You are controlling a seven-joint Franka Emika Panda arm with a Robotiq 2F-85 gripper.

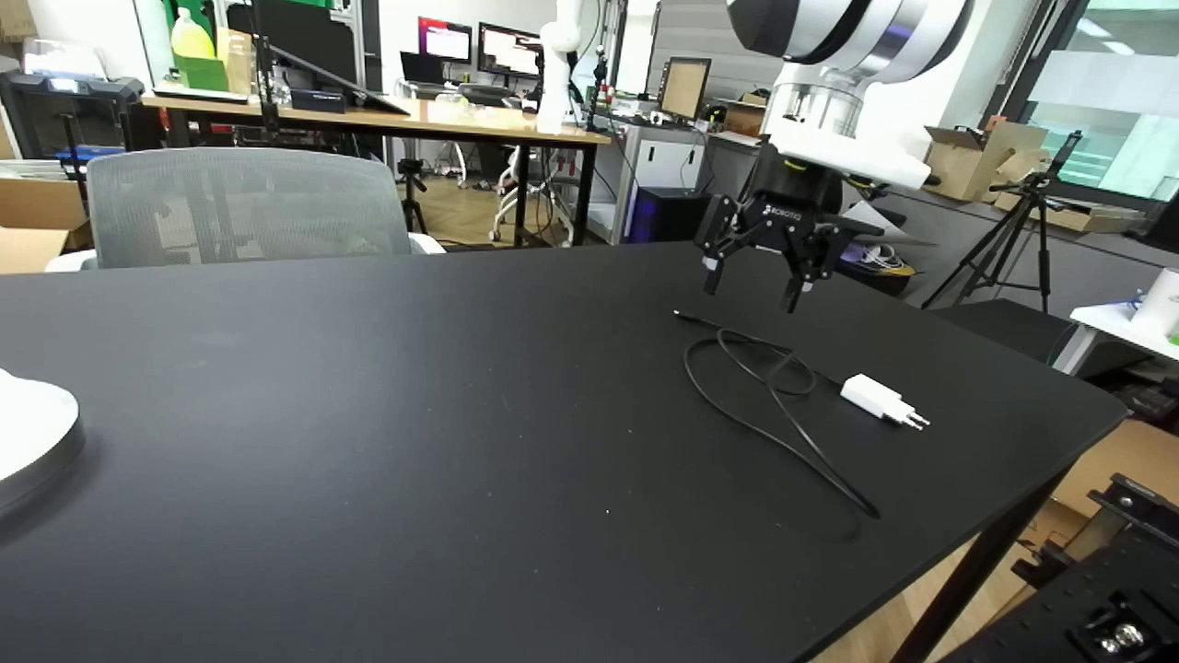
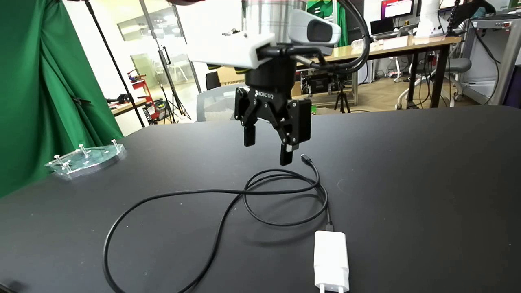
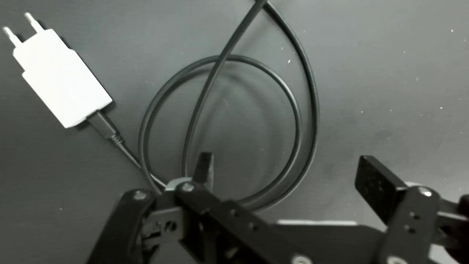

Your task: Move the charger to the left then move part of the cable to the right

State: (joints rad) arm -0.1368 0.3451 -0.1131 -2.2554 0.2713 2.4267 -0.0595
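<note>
The charger [image 1: 872,398] is a small white block with two prongs, lying on the black table. It also shows in an exterior view [image 2: 331,258] and at the upper left of the wrist view [image 3: 60,75]. The thin black cable [image 2: 203,191] runs from it in loops on the table; its loops show in the wrist view [image 3: 315,110]. Its free plug tip [image 1: 680,315] lies near the gripper's side. My gripper [image 1: 752,290] is open and empty, above the table and the cable loops. In the wrist view the fingers [image 3: 285,161] are wide apart; the left one hides part of the cable.
The black table [image 1: 368,460] has its side edge close beyond the charger. A white rounded object [image 1: 37,424] stands at the left border of an exterior view. A clear plate with upright bolts [image 2: 87,160] lies near a table edge. A grey chair [image 1: 249,207] stands behind the table.
</note>
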